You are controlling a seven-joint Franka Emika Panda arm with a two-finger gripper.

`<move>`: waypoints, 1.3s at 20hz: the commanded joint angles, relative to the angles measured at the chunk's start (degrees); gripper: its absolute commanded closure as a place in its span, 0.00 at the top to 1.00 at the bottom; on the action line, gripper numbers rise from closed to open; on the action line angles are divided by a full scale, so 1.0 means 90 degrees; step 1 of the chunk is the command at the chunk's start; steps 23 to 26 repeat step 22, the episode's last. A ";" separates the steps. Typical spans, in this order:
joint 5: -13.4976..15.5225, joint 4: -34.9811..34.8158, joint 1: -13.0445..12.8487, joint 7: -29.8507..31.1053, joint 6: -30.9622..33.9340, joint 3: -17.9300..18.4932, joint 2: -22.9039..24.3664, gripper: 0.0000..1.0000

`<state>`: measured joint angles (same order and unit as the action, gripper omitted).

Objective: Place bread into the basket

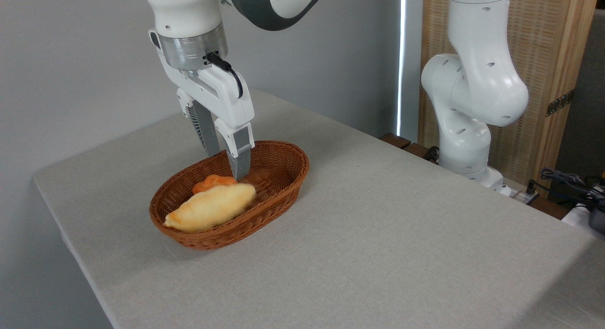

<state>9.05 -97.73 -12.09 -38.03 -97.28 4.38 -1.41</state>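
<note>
Woven reddish-brown wicker made up the basket (279, 166), a shallow oval that sat on the grey cloth-covered table (378, 234), towards its left half and well in from every edge. Inside it lay the bread (211, 207), a long loaf with its pale yellow face turned up and towards the camera, stretched along the basket's length from the near-left end to about the middle. Its pointed, slightly browner tip rested against the near-left wall of the basket. Just behind the loaf, touching or nearly touching it (the contact could not be made out), a small orange bun (213, 181) showed above its upper edge, mostly hidden.

Over the basket hung the gripper (228, 170), pointing down from the white arm that entered at the top of the frame. Its two grey fingers (240, 154) stood a moderate way apart with nothing between them; the nearer one ended above the right end of the loaf, its tip well clear of the crust. The farther finger ended above the basket's far rim.

At the right, beyond the table's far edge, stood the arm's white base (472, 107), before a slatted wooden screen (557, 59). Dark cables (567, 180) lay at the far right.
</note>
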 commanded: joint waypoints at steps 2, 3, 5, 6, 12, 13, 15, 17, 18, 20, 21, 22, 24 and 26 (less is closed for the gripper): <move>0.0049 0.0049 -0.0005 -0.0003 0.0126 0.0050 0.0039 1.00; 0.0049 0.0058 -0.0005 -0.0013 0.0116 0.0099 0.0049 1.00; 0.0030 0.0058 0.0063 -0.0022 0.0106 0.0148 0.0049 1.00; -0.0076 0.0058 0.0073 -0.0032 0.0077 0.0225 0.0068 1.00; -0.0664 0.0049 0.0073 -0.0226 -0.0616 0.0772 0.0137 1.00; -0.0654 0.0049 0.0073 -0.0469 -0.0607 0.0792 0.0108 1.00; -0.0644 0.0058 0.0073 -0.0608 -0.0597 0.0802 0.0088 1.00; -0.0654 0.0049 0.0073 -0.0589 -0.0578 0.0802 0.0078 1.00; -0.0644 0.0039 0.0064 -0.0570 -0.0578 0.0802 0.0078 1.00; -0.0634 0.0049 0.0063 -0.0550 -0.0578 0.0802 0.0078 1.00; -0.0605 0.0049 0.0064 -0.0540 -0.0578 0.0802 0.0078 1.00; -0.0595 0.0049 0.0073 -0.0550 -0.0578 0.0812 0.0078 1.00; -0.0595 0.0049 0.0073 -0.0550 -0.0578 0.0812 0.0078 1.00; -0.0595 0.0049 0.0073 -0.0550 -0.0578 0.0812 0.0078 1.00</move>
